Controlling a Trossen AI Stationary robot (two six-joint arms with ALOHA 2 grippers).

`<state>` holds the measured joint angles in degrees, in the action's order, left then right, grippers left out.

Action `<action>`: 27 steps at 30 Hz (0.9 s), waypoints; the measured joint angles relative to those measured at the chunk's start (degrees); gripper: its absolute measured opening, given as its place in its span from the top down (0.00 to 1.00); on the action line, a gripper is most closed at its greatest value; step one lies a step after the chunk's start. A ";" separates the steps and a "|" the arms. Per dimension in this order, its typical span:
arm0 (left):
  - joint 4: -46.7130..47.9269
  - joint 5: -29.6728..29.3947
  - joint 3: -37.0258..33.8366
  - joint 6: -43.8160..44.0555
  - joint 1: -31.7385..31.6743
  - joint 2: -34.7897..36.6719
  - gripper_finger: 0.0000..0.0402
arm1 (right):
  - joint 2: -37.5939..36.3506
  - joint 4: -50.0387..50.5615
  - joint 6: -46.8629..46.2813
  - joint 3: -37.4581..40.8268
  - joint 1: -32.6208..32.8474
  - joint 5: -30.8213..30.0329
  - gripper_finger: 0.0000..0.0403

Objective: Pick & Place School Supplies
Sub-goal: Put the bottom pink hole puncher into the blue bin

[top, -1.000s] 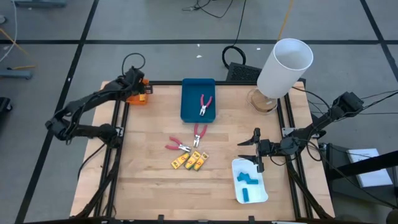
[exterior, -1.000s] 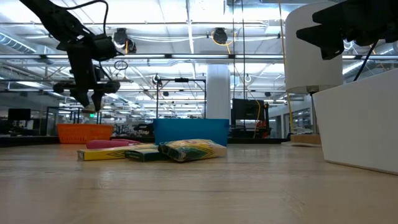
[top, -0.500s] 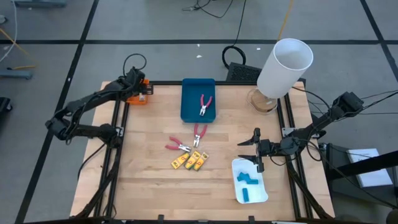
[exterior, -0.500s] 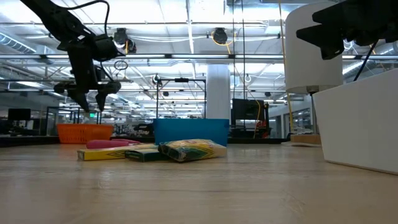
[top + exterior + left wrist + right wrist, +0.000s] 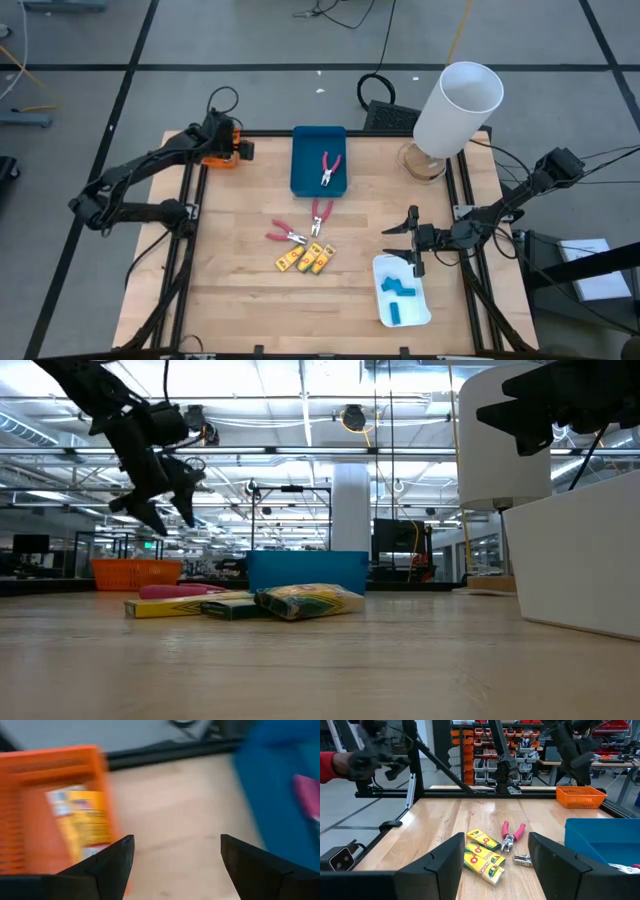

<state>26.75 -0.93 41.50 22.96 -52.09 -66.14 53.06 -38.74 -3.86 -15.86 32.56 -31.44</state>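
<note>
Up at the far left corner of the table, the left hand hangs just beside the orange tray, on the side toward the blue tray. Its fingers stand spread with nothing between them. Its wrist view shows one yellow pack lying inside the orange tray.

Bare wood lies between the orange tray and the blue tray, and the whole near left part of the table is open.

One pair of red-handled pliers lies in the blue tray. Just nearer than that tray, two more pairs of pliers rest on the wood, and touching side by side next to them lie three yellow packs.

Right of the blue tray, near the table's right edge, the right hand hovers with its fingers parted and empty, just above the far rim of the white tray. Light-blue blocks lie in that tray. A white cylinder stands at the far right corner.
</note>
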 joint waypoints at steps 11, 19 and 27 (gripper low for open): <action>-0.51 2.25 0.00 1.32 27.44 4.37 0.25 | 0.00 0.00 0.00 0.00 0.00 0.02 0.48; -1.17 -3.23 -0.02 3.52 50.65 2.18 0.25 | 0.02 0.00 0.00 0.00 0.00 0.00 0.48; -1.75 -5.83 -0.02 0.79 64.88 -5.70 0.25 | 0.01 -0.48 -0.02 0.00 0.00 0.00 0.48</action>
<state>25.00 -6.76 41.47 23.75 12.79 -71.85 53.07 -39.22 -3.88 -15.86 32.56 -31.44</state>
